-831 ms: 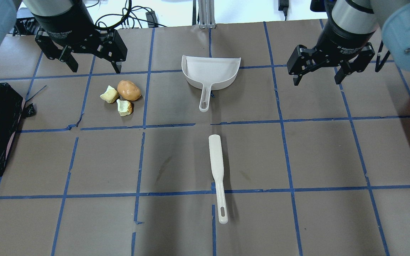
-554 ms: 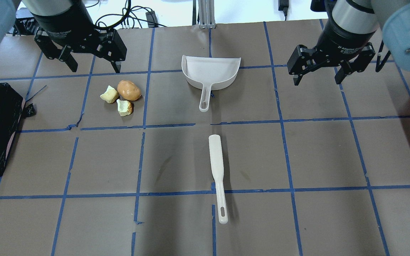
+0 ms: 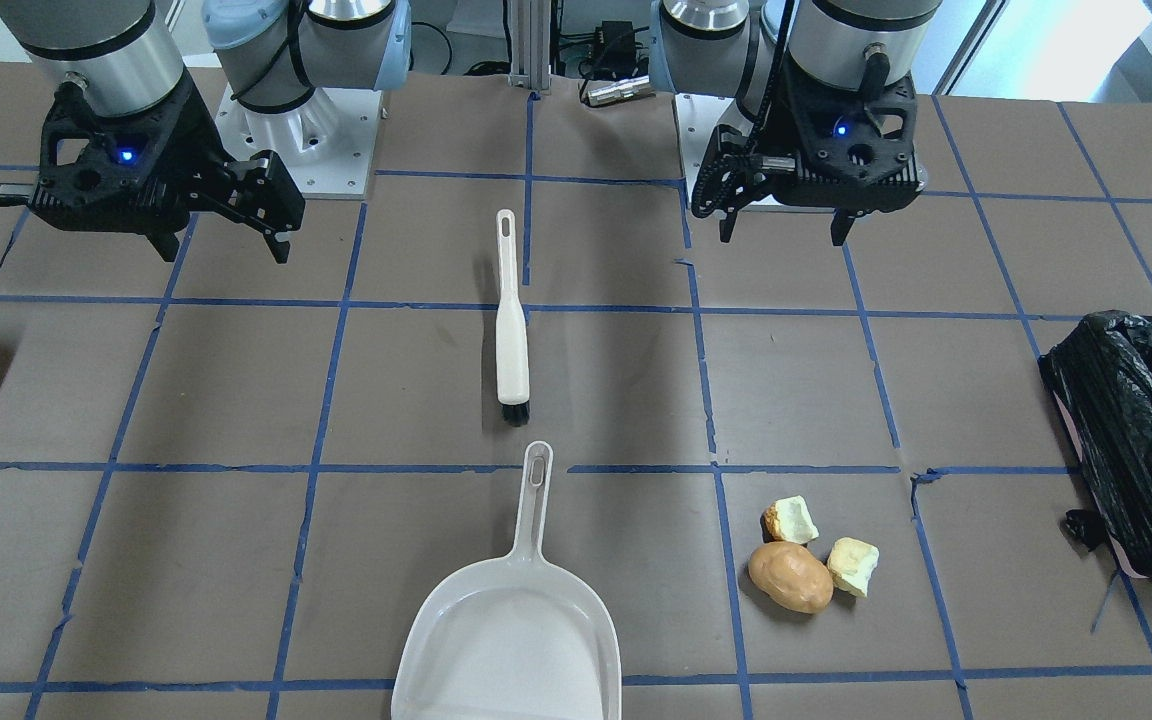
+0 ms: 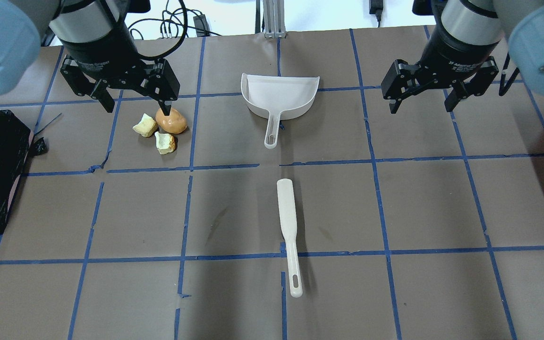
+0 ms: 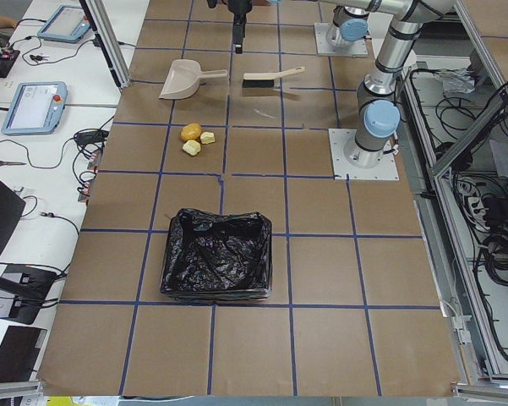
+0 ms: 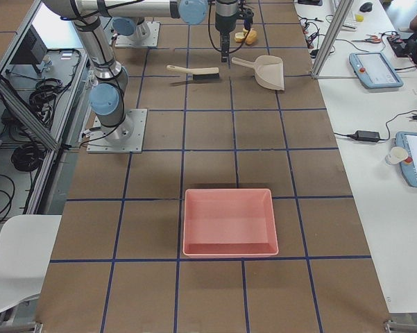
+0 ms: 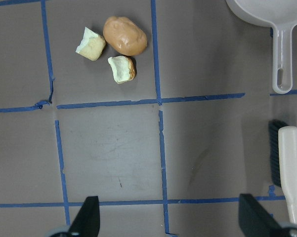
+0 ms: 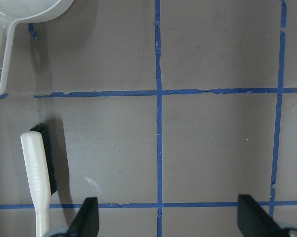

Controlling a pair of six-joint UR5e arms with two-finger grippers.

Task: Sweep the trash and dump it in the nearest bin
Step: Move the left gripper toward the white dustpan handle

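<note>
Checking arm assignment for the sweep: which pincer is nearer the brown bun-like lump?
Left. The left pincer hangs by the brown lump, one fingertip overlapping it in the overhead view; the right pincer is far off, beyond the dustpan.

Left gripper and right gripper each show no readable lettering.

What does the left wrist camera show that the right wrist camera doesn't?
Only the left wrist view shows the brown bun and two pale chunks. Only the right wrist view shows a pale scuff beside the brush. Both show the handle of the white dustpan and the brush lying on the taped grid.
</note>
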